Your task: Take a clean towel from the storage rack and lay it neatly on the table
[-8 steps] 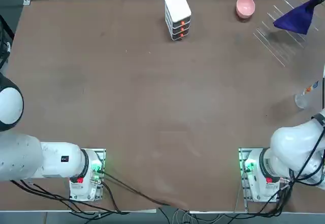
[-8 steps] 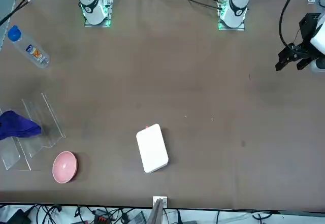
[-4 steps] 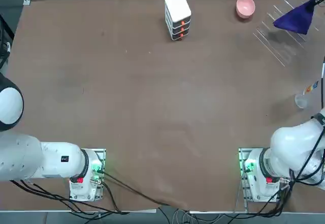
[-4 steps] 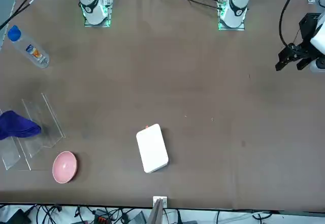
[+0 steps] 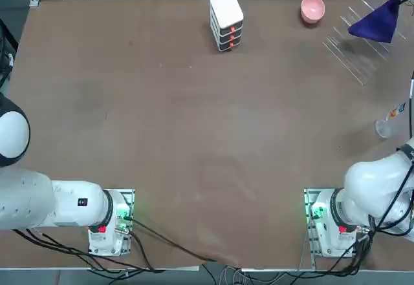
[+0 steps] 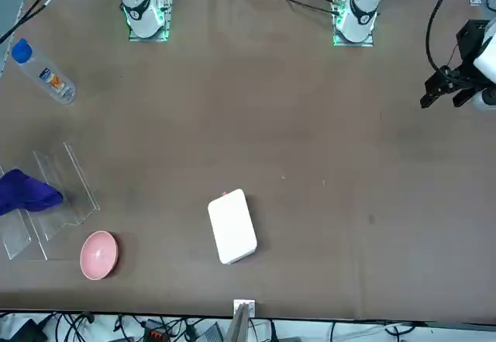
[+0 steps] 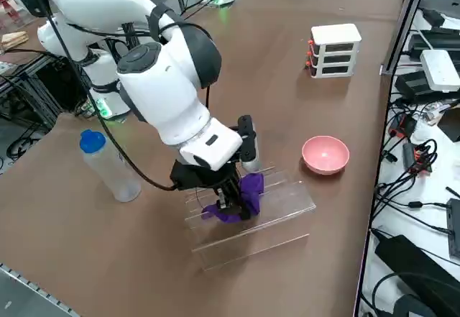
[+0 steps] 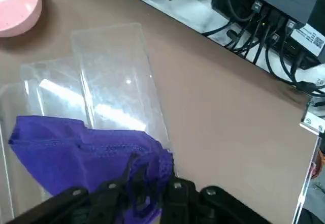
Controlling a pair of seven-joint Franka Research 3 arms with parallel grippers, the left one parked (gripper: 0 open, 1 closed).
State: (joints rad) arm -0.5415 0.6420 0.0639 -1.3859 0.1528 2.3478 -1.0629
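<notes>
Our right arm (image 7: 169, 94) reaches out, bent down toward storage rack (image 7: 287, 203). We hold right gripper (image 7: 231, 208) over storage rack, pointing down, fingers closed.

One camera looks straight down over the counter (image 5: 194, 136); another faces the robot from across it; a third peers diagonally from the robot's right; the wrist one (nearest by far) shares the pink bowl (image 8: 18, 5), at ten o'clock, with the overhead.

towel (image 8: 91, 150): plain purple | bowl (image 7: 325, 154): pink | table (image 6: 310, 164): brown | bottle (image 7: 111, 167): its cap is blue | box (image 7: 334, 51): white with red-orange marks
</notes>
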